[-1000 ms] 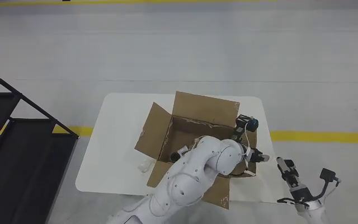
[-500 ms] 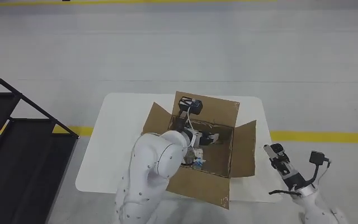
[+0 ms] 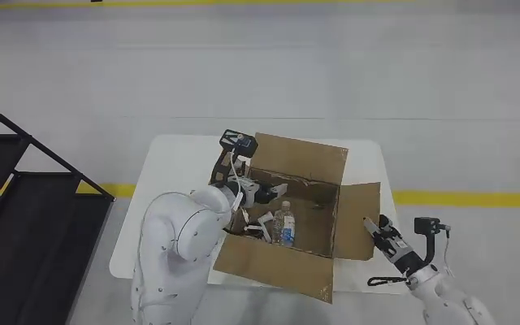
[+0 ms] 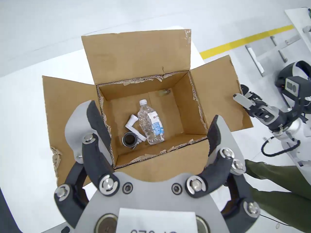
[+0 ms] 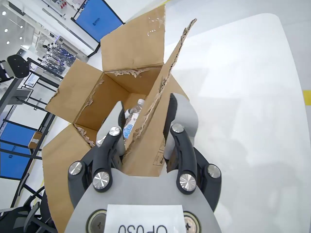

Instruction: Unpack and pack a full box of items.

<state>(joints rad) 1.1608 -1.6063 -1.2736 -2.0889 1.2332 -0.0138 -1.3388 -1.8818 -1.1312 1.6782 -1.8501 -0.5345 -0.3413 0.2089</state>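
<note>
1. The box [image 4: 136,90] stands open on the surface [image 3: 175,203] with all four flaps folded outward.
2. The bottle [image 4: 150,122] lies on its side on the box floor, cap toward the far wall. Its long axis runs near-to-far as seen from the robot.
3. A white fitting [image 4: 133,126] lies against the bottle's left side. A black cylinder [image 4: 129,139] stands just beside the fitting, near the left wall.
4. The left gripper [image 3: 266,195] hangs above the left part of the opening. Its fingers [image 4: 97,122] are spread wide and hold nothing.
5. The bottle lies below these fingers, slightly toward the box centre. The closing line of the fingers crosses the bottle's long axis, which appears to suit a grasp across the body.
6. The right gripper [image 4: 243,96] is outside the box at the outer edge of the right flap [image 4: 218,93]. Its fingers [image 5: 179,115] are apart, one on each side of the flap edge, and do not clamp it.
7. The left arm is the nearer one to the bottle, so the pick is judged to fall to it.
8. Room for moving:
   - The floor just to the right of the bottle's body is bare, so one finger has free entry.
   - On the left, the fitting touches the bottle, so the other finger has little gap.
   - The left wall's rim lies close under the left fingers, so a straight descent probably needs a shift toward the centre first.
</note>
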